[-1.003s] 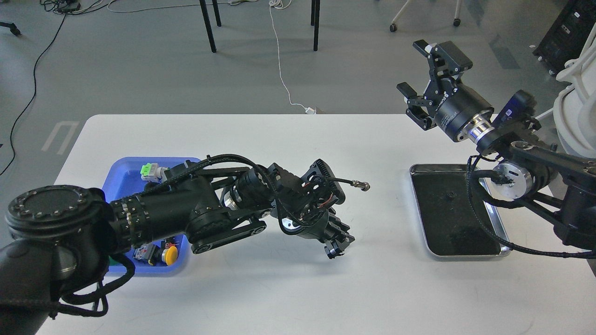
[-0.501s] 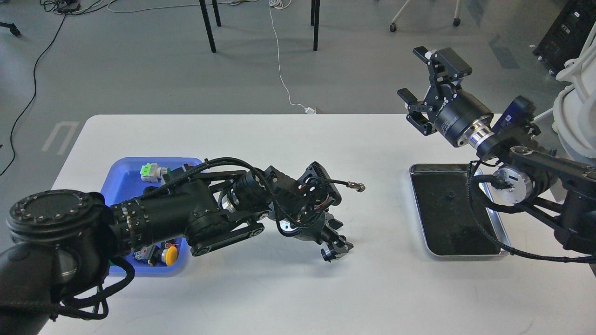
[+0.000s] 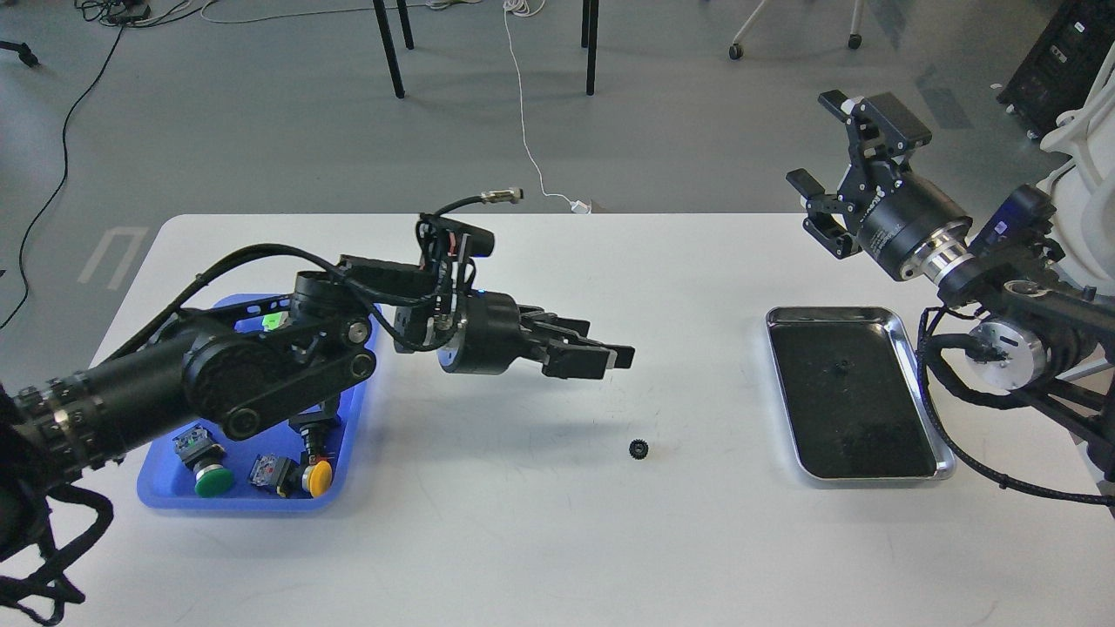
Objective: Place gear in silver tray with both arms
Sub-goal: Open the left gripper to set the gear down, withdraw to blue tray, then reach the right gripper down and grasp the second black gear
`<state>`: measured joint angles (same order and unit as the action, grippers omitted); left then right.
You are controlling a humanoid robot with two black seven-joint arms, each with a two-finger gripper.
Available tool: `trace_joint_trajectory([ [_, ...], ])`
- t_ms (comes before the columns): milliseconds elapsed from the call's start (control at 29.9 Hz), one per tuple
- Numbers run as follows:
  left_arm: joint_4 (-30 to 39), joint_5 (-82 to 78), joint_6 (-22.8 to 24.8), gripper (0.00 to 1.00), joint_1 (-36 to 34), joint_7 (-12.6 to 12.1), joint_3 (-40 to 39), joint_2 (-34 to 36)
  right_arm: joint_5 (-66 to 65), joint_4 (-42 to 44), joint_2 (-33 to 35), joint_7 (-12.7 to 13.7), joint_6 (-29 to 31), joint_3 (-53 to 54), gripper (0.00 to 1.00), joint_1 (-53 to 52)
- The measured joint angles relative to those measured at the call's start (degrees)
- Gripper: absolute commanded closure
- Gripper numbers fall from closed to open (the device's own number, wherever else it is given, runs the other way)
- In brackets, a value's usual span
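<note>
The left end effector (image 3: 610,355) has lifted away with nothing between its fingers, leaving the gear (image 3: 638,448) on the tabletop (image 3: 540,540) at nine o'clock from the silver tray (image 3: 923,418); the right end effector (image 3: 827,144), spread wide, must carry it over.

White table, three things resting on it

The white table (image 3: 540,540) carries a blue plastic tray (image 3: 157,492) near its left edge, with push-buttons lying inside, green and yellow caps among them. Toward the right sits the silver tray (image 3: 936,435), its shiny rim framing a dark inner surface with a tiny speck on it. Between the two trays, closer to the silver one but well apart from it, a small black gear (image 3: 638,448) lies flat on the bare tabletop.
</note>
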<state>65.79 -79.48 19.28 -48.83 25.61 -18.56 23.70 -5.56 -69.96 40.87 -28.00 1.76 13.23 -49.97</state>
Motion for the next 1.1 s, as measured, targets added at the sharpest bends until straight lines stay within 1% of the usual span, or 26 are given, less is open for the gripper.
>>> trace_joint_trajectory([
  [33, 0.1, 3.5, -0.8, 0.07, 2.5, 1.0, -2.2, 1.2, 0.0, -0.2, 0.1, 0.0, 0.0, 0.1, 0.02, 0.6],
  [100, 0.7, 9.9, -1.3, 0.06, 7.1, 1.9, -7.5, 2.9, 0.0, -0.8, 0.7, 0.0, 0.1, 0.4, 0.02, 1.6],
  [201, 2.0, 19.8, -1.2, 0.03, 15.4, 2.3, -17.6, 3.8, 0.0, -1.8, 2.1, 0.0, 0.1, 1.1, 0.01, 3.1],
  [301, 3.6, 28.4, -0.6, 0.03, 22.7, 2.4, -27.4, 3.7, 0.0, -2.2, 2.7, 0.0, 1.3, 1.3, 0.01, 4.2],
  [401, 5.1, 35.3, 0.5, 0.02, 29.2, 2.4, -35.1, 3.1, -0.5, -2.3, 4.6, 0.0, 5.9, 0.8, 0.01, 4.7],
  [501, 5.9, 40.2, 1.1, 0.02, 34.0, 2.4, -41.0, 2.2, -2.4, -2.3, 5.9, 0.0, 11.1, 0.3, 0.01, 4.7],
  [568, 6.0, 42.7, 1.5, 0.02, 36.3, 2.4, -44.0, 1.6, -6.1, -2.3, 6.6, 0.0, 13.3, 0.0, 0.01, 4.3],
  [635, 6.1, 44.5, 1.6, 0.02, 37.9, 2.3, -46.0, 1.1, -12.4, -2.3, 7.9, 0.0, 14.6, -0.3, 0.01, 3.6],
  [702, 6.4, 45.2, 1.8, 0.02, 38.8, 2.2, -46.9, 1.0, -21.4, -2.2, 9.1, 0.0, 15.7, -1.3, 0.01, 1.4],
  [802, 7.0, 45.5, 1.8, 0.03, 39.1, 2.0, -47.2, 0.9, -34.3, -2.2, 9.4, 0.0, 18.4, -6.2, 0.01, -5.1],
  [936, 7.3, 45.6, 1.7, 0.02, 39.1, 1.9, -47.3, 0.7, -45.4, -2.2, 7.6, 0.0, 20.3, -19.4, 0.01, -17.8],
  [1003, 7.4, 45.6, 1.4, 0.02, 39.2, 1.8, -47.2, 0.6, -51.2, -2.1, 5.1, 0.0, 20.5, -28.1, 0.01, -25.5],
  [1103, 8.4, 45.6, 0.9, 0.02, 39.2, 1.7, -47.2, 0.5, -58.3, -1.7, 0.0, 0.0, 20.6, -37.2, 0.01, -34.5],
])
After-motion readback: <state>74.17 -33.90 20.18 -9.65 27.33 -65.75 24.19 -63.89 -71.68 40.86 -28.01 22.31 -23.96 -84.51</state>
